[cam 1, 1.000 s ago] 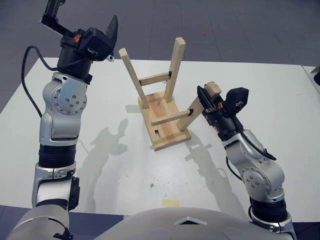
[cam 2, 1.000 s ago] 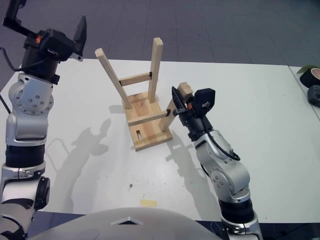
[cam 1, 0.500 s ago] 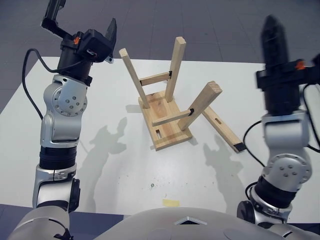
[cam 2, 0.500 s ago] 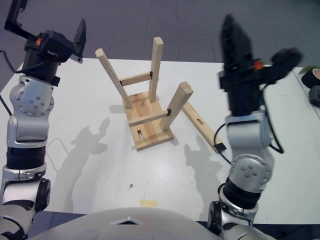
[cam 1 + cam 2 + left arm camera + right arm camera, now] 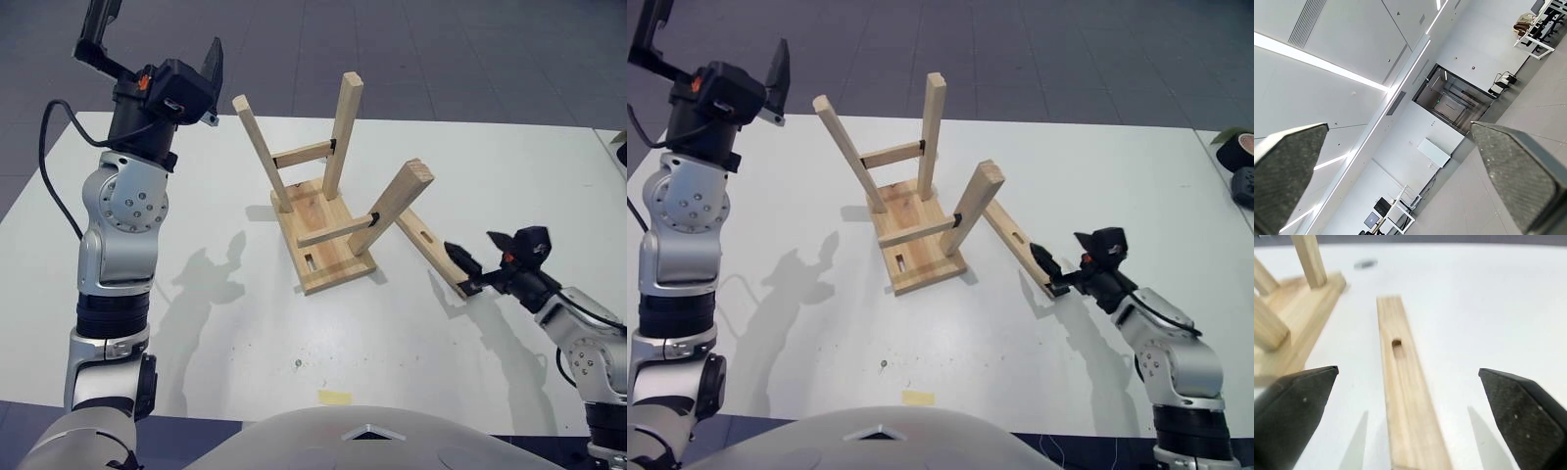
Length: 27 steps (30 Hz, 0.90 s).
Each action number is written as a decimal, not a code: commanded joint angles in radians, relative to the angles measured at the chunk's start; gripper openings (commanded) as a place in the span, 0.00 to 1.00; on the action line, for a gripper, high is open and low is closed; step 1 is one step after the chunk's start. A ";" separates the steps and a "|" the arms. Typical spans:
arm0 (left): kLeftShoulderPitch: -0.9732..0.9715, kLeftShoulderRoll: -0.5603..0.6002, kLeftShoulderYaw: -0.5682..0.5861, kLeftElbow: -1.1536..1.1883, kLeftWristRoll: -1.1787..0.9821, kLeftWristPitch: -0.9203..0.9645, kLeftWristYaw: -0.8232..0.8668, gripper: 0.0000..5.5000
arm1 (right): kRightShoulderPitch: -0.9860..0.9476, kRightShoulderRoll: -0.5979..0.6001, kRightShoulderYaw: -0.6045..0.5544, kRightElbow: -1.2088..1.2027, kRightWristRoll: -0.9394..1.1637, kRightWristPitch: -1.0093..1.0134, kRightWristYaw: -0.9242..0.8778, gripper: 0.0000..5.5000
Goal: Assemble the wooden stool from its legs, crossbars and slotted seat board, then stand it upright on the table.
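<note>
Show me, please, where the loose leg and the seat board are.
loose leg (image 5: 429,242), left eye view, middle of its length.
seat board (image 5: 338,260), left eye view, bare face beside the slot.

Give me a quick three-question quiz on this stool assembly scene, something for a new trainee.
1. How many legs stand upright in the seat board?
2. True or false: the loose leg lies flat on the table.
3. Which tool is down at the loose leg's end: A, left tool, or B, right tool?
Key: 1 three; 2 true; 3 B.
</note>
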 commanded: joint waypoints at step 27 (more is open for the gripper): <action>0.047 -0.027 -0.012 -0.021 0.008 0.054 0.008 0.98 | -0.137 0.071 0.008 -0.051 -0.144 0.170 -0.021 0.55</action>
